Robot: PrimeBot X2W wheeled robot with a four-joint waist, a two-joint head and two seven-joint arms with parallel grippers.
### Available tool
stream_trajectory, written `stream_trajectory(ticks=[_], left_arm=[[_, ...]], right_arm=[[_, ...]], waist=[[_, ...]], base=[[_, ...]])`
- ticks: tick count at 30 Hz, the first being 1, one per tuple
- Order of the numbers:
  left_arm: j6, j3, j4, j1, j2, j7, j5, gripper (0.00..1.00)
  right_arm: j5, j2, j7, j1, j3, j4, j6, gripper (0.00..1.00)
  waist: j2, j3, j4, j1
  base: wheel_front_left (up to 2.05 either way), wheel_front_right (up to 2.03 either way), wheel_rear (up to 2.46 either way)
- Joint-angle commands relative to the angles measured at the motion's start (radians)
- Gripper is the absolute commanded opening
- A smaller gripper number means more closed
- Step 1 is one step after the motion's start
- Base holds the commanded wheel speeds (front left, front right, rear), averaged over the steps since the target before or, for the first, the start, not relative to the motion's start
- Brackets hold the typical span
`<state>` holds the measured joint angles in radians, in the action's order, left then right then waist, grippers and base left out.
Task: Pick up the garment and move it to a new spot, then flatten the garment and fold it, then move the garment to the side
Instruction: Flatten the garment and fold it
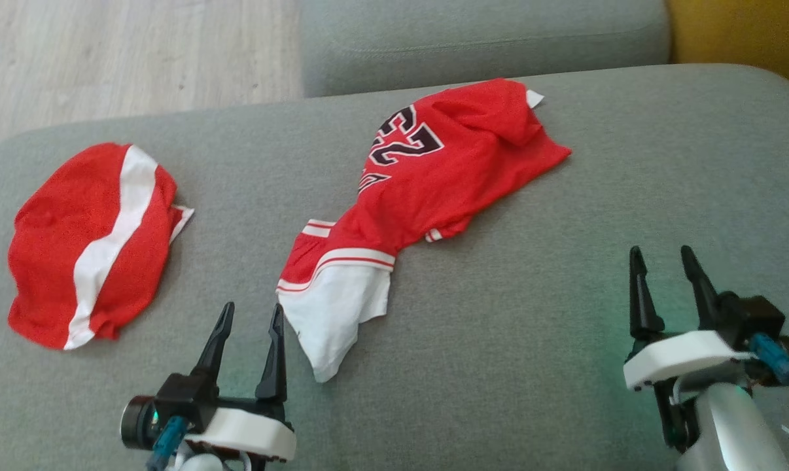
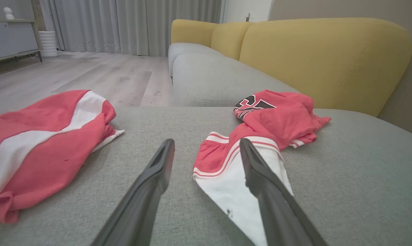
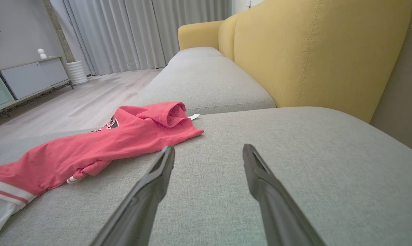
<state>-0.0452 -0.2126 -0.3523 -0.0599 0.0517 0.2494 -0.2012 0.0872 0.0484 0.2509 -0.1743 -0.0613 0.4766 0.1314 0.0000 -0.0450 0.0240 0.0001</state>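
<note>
A crumpled red jersey garment [image 1: 434, 176] with black-and-white numerals and a white lower part lies stretched across the middle of the grey sofa seat [image 1: 532, 294]. My left gripper [image 1: 254, 305] stands open just left of its white end, with nothing between the fingers. The left wrist view has the garment [image 2: 281, 116] ahead, with its white end under the right finger of the left gripper [image 2: 206, 141]. My right gripper [image 1: 661, 250] is open over bare cushion to the right, apart from the garment [image 3: 124, 140]. The right wrist view looks along the right gripper [image 3: 209, 147].
A second red garment with a white stripe [image 1: 93, 242] lies bunched at the seat's left end [image 2: 38, 147]. Another grey cushion [image 1: 479, 39] adjoins at the back. A yellow backrest [image 3: 312, 51] bounds the right side. Wooden floor [image 1: 106, 52] lies beyond the left edge.
</note>
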Motion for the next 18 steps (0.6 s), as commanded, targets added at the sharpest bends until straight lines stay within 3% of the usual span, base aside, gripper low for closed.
stream_trajectory(ticks=[1,7,13,18], left_arm=[[-0.003,0.031,0.045,-0.044,0.000,0.012,-0.004,1.00],[-0.006,-0.004,0.068,-0.061,-0.001,0.012,-0.023,1.00],[-0.003,-0.053,0.081,-0.110,-0.001,0.012,-0.040,1.00],[0.003,-0.097,0.084,-0.151,-0.001,0.012,-0.064,1.00]], right_arm=[[-0.023,0.002,0.011,-0.061,0.017,-0.030,-0.001,1.00],[-0.067,0.002,0.011,-0.163,-0.007,0.025,-0.001,1.00],[-0.133,0.012,-0.039,-0.358,-0.139,0.163,-0.001,1.00],[-0.187,0.058,-0.119,-0.508,-0.256,0.320,-0.001,1.00]], waist=[[0.0000,-0.020,-0.025,-0.0001],[0.0000,-0.076,-0.075,-0.0001],[0.0000,-0.163,-0.147,-0.0001],[0.0000,-0.222,-0.205,-0.0001]], base=[[0.00,0.00,0.00],[0.00,0.00,0.00],[0.00,0.00,0.00],[0.00,0.00,0.00]])
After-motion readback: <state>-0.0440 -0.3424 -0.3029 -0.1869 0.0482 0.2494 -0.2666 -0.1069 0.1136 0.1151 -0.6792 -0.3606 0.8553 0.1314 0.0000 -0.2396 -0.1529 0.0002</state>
